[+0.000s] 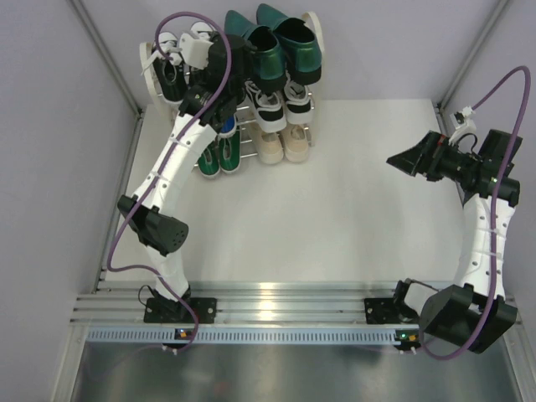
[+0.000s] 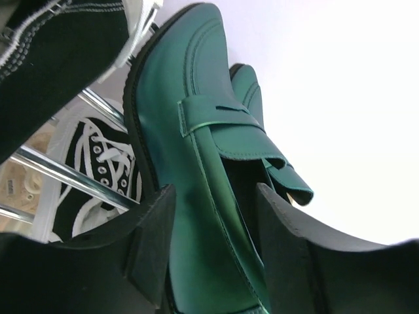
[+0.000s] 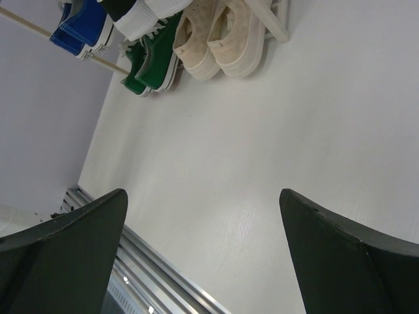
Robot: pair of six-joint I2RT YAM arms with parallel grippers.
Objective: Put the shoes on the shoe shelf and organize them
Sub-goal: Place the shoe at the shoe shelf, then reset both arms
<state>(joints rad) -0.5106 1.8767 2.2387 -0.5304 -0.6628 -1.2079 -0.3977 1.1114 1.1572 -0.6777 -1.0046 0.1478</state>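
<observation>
Left hand (image 2: pixel 215 193): astride the dress shoe (image 2: pixel 190 131) atop the shelf (image 1: pixel 312 20), upper centre; you cannot tell its grip.
Right hand (image 3: pixel 203 203): wide open over your surface (image 3: pixel 216 131), right side.

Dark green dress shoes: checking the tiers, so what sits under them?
Black-and-white sneakers directly below, beige sneakers lowest. The dress shoes cover those sneakers' heels; the left arm hides the rack beside them.

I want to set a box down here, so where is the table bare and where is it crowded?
Bare: the white tabletop from the beige sneakers forward to the metal rail, and right toward the right gripper. Crowded: the back left corner, where the left gripper sits at the full shoe shelf.
</observation>
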